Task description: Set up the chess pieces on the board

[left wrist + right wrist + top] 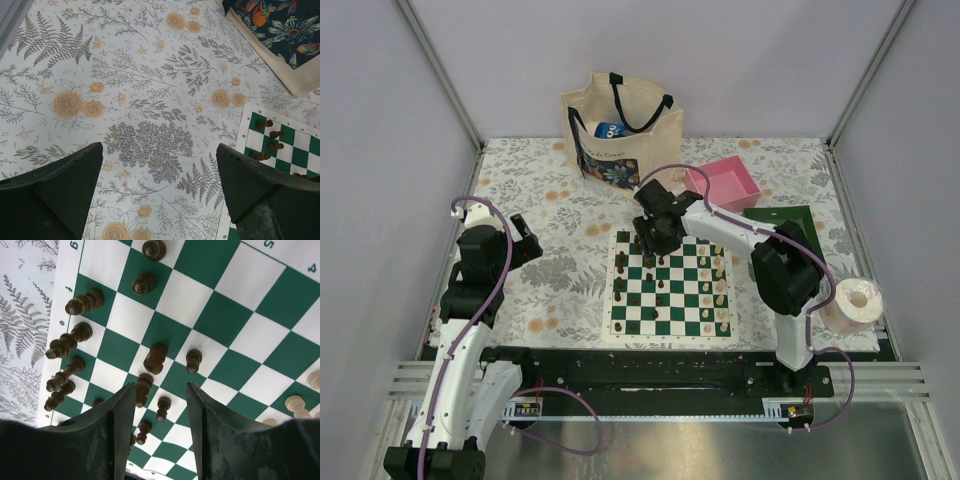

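Nearest the lens in the right wrist view, the right jaws stand apart with nothing between them, hovering over the dark side of the board (670, 339). A dark pawn (162, 408) shows through the gap, so the pose is judged an approach to a grasp rather than a carry.

Dark pieces (156, 358) crowd the squares along the lettered edge of the board, with a few nearer the centre. Cream pieces (295, 404) line the opposite edge, as two facing camps require. The rows are uneven, so the set-up is judged only partly done. Whether the edge pieces stand or lie cannot be told at this angle.

The left jaws, also wide apart and empty, hang over the floral surface (145, 100) just off the board's corner, presumably parked there to leave the squares free.

Legible writing: the letters "g", "f", "e" on one board border and the numerals "5", "4" on the adjoining border. Print on the tote bag (620, 135) beyond the board is too small to read.
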{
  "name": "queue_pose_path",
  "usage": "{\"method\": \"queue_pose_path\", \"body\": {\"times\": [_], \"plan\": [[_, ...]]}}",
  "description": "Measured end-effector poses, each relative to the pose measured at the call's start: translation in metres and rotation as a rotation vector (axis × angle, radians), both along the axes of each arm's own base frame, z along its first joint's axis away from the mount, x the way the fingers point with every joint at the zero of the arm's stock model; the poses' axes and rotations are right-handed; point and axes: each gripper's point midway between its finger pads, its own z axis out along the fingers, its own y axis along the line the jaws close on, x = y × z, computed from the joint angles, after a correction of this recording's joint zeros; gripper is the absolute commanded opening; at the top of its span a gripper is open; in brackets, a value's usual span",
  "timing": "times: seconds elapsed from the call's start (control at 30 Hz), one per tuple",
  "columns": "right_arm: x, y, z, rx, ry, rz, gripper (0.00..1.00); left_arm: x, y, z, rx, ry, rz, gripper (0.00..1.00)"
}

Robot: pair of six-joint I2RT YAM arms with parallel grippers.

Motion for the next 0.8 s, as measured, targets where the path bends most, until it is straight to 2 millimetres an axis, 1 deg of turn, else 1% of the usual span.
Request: {"method": "queue_pose_path", "body": {"times": [0.1,0.23,0.3,0.4,0.47,0.5,0.53,0.57,0.6,0.7,0.8], "plan": [[0.002,0.003,-0.006,-0.015,0.002,0.025,0.53,0.0,0.0,0.0,0.0,0.0,0.0,0.99],[-0.002,0.002,-0.012,-0.04,0.01,0.062,0.53,0.0,0.0,0.0,0.0,0.0,0.0,0.99],[-0.004,0.001,-0.013,-0.048,0.011,0.077,0.54,0.0,0.0,0.0,0.0,0.0,0.0,0.99],[-0.005,0.002,-0.012,-0.052,0.004,0.091,0.62,0.0,0.0,0.0,0.001,0.001,0.0,0.99],[-0.003,0.001,-0.01,-0.053,-0.013,0.094,0.63,0.0,0.0,-0.001,0.0,0.002,0.0,0.99],[-0.003,-0.001,-0.007,-0.055,-0.023,0.094,0.65,0.0,0.0,-0.001,0.0,0.002,0.0,0.99],[-0.002,-0.002,-0.004,-0.056,-0.034,0.094,0.72,0.0,0.0,-0.001,0.0,0.002,0.0,0.99],[-0.001,-0.003,0.002,-0.053,-0.049,0.093,0.77,0.0,0.0,-0.001,0.0,0.002,0.0,0.99],[0.001,-0.002,0.008,-0.046,-0.067,0.093,0.81,0.0,0.0,-0.001,0.0,0.002,0.0,0.99],[0.007,-0.001,0.029,-0.019,-0.125,0.088,0.99,0.001,0.0,-0.002,0.001,0.008,0.0,0.99],[0.011,-0.001,0.049,0.009,-0.177,0.075,1.0,0.001,0.0,-0.004,0.001,0.018,0.0,0.99]]}}
